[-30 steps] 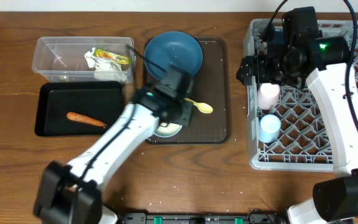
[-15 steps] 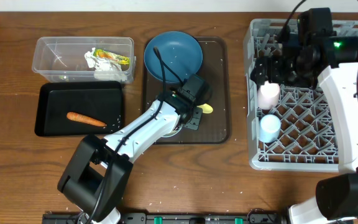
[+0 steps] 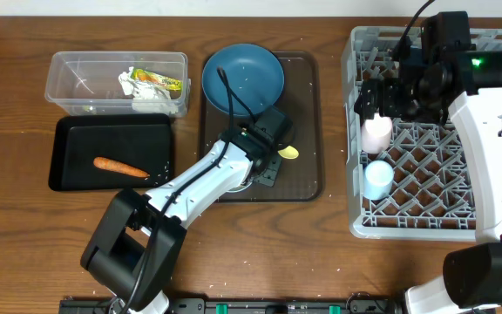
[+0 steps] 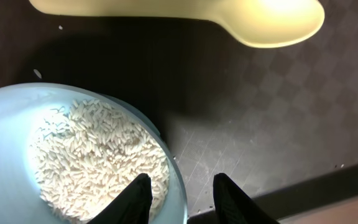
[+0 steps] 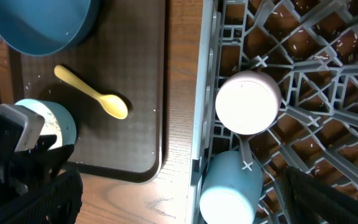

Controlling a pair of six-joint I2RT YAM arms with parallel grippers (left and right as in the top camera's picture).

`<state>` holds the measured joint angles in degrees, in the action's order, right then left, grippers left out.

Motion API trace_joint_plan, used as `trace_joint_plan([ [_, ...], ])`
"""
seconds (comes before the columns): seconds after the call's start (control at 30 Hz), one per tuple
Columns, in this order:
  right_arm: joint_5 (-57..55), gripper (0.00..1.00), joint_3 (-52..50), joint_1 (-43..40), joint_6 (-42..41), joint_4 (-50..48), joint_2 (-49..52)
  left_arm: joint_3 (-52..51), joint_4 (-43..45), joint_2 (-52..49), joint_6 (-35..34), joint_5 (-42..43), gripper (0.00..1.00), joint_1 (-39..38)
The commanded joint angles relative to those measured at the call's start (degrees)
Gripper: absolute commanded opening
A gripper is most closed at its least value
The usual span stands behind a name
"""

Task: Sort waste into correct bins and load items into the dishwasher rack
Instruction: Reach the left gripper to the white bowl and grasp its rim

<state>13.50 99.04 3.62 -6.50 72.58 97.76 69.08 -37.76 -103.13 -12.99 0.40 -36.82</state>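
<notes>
On the right of the wooden table (image 3: 24,218), a large light-grey dishwasher rack (image 3: 408,228) was seen, with a pink cup (image 3: 376,135) and a light-blue cup (image 3: 377,179) set among the pegs by its left wall. Above that wall the right gripper (image 5: 179,186) was held with its fingers spread wide, nothing between them. At the centre, a dark brown serving tray (image 3: 308,122) was laid, bearing a large dark-blue bowl (image 3: 243,77) at its far end, a small light-blue bowl (image 4: 5,118) nearer, and a pale yellow spoon (image 4: 229,12) just beside it. The left gripper (image 4: 182,196) was lowered over the small light-blue bowl, its fingers parted astride the rim, one above the rice grains (image 4: 98,155) inside, not clamped. To the left, a clear tub (image 3: 77,78) was seen holding a printed wrapper (image 3: 157,80) and a crumpled tissue (image 3: 151,103). In the black tray (image 3: 85,139) beside it, a carrot piece (image 3: 120,167) was lying.
</notes>
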Motion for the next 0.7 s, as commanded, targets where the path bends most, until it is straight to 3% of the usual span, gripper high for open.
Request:
trace_joint_plan([
  [0.0,0.0,0.99,0.9,-0.1,1.0,0.1,-0.9,-0.2,-0.3,0.2,2.3,-1.1,0.35,0.2],
  [0.6,0.0,0.99,0.9,-0.1,1.0,0.7,-0.9,-5.6,2.3,0.1,3.1,-2.6,0.34,0.3],
  [0.67,0.0,0.99,0.9,-0.1,1.0,0.7,-0.9,-5.6,2.3,0.1,3.1,-2.9,0.30,0.3],
])
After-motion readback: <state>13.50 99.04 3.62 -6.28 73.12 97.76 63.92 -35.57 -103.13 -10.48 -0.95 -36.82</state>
